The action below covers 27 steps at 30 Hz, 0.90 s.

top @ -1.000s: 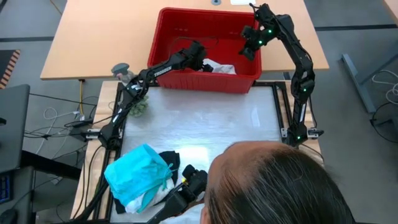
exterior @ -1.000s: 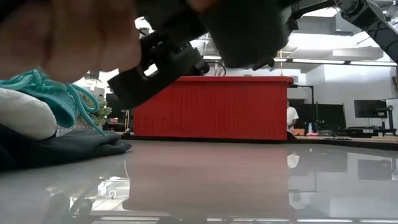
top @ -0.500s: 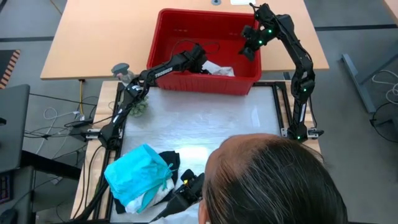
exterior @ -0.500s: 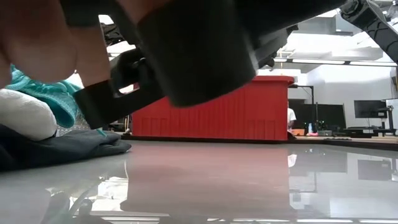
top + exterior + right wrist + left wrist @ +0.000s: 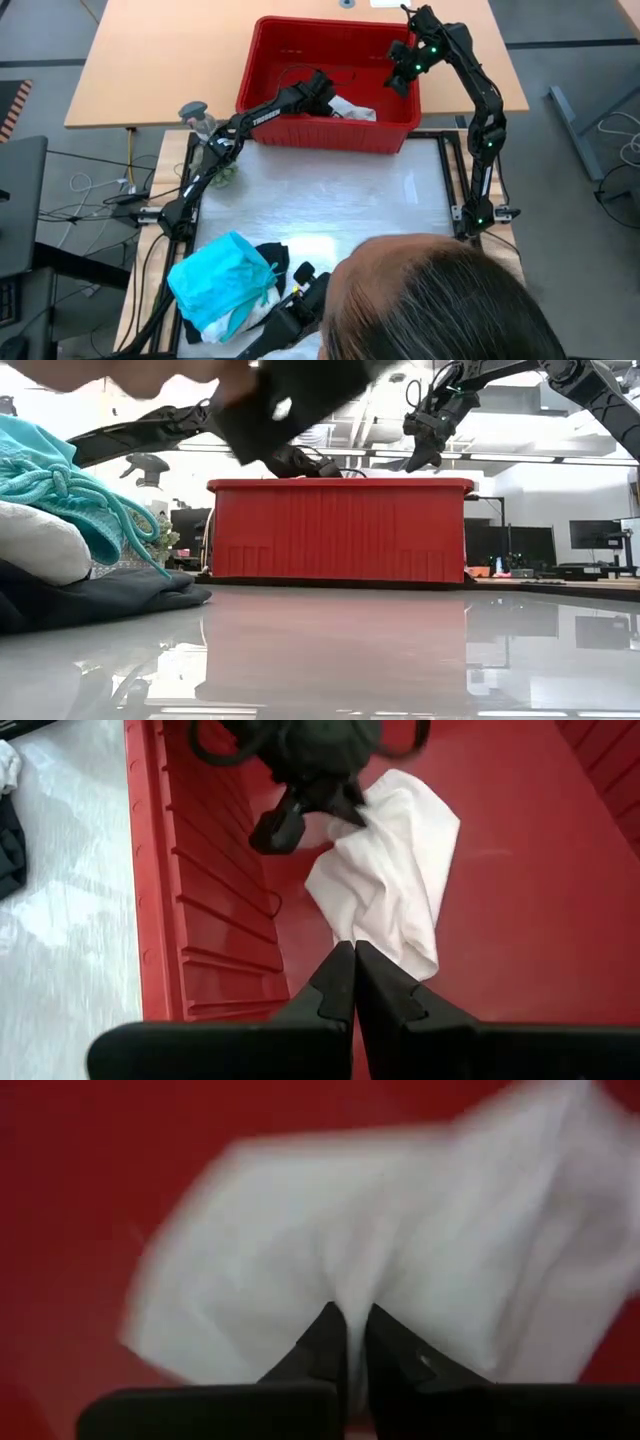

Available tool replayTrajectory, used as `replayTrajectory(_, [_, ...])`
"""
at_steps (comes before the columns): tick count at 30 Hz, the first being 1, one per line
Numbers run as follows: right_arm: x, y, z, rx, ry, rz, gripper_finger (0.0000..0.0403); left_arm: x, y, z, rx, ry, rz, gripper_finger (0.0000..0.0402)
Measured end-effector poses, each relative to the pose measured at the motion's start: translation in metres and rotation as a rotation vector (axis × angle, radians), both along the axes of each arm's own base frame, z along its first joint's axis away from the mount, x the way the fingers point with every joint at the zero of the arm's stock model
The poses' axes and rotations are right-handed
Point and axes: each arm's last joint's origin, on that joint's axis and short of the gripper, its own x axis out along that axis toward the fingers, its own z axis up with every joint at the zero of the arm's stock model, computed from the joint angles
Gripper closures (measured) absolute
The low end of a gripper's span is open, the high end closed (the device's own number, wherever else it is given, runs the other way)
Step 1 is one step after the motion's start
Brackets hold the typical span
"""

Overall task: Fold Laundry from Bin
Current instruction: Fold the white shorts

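- High view: left end effector (image 5: 325, 92) is down inside the bin (image 5: 268, 48), on the white garment (image 5: 352, 106) lying near the bin's front wall. Fingers pinched shut on it; looks like the pick before lifting it out to the worktop (image 5: 340, 195). Right end effector (image 5: 397, 82) hangs over the bin's right part, shut, holding nothing, prob. parked clear so the left arm has room.
- High view cont.: teal garment (image 5: 220, 280), w/ black and white cloth under it, is piled at the worktop's front-left corner, apparently out of the folding area. A person's head (image 5: 440, 300) fills the front edge.
- Low view: bin stands at the far side of the worktop; teal pile at left foreground. Both arms reach over the rim from above; the grip itself is hidden behind the wall.
- Left wrist view: fingertips (image 5: 330, 1342) closed together, white cloth bunched between them, red floor around.
- Right wrist view: own fingers (image 5: 338, 982) shut, empty; beyond, the left end effector nips the white garment's upper edge, rest draped on the bin floor.
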Motion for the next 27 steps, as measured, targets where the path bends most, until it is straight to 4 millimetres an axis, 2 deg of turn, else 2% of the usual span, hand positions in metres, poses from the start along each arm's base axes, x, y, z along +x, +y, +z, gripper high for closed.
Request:
replayTrajectory(1, [0.000,0.000,0.000,-0.002,-0.001,0.000,0.0365,0.002,0.002,0.005,0.040,-0.027,0.010,0.0397])
replayTrajectory(7, [0.003,0.000,0.001,-0.013,-0.006,0.008,0.0365,-0.016,0.008,0.066,0.155,-0.158,0.055,0.0399])
replayTrajectory(11, [0.007,0.002,0.001,-0.015,-0.008,0.018,0.0365,-0.022,0.010,0.081,0.195,-0.195,0.074,0.0400])
replayTrajectory(13, [0.009,0.003,0.001,-0.015,-0.008,0.024,0.0365,-0.025,0.009,0.096,0.235,-0.240,0.074,0.0400])
replayTrajectory(22, [0.018,0.005,0.003,-0.053,-0.029,0.047,0.0365,-0.052,-0.013,0.179,0.404,-0.357,0.052,0.0401])
replayTrajectory(27, [0.027,0.008,0.010,-0.117,-0.062,0.067,0.0368,-0.079,-0.043,0.245,0.569,-0.442,0.012,0.0401])
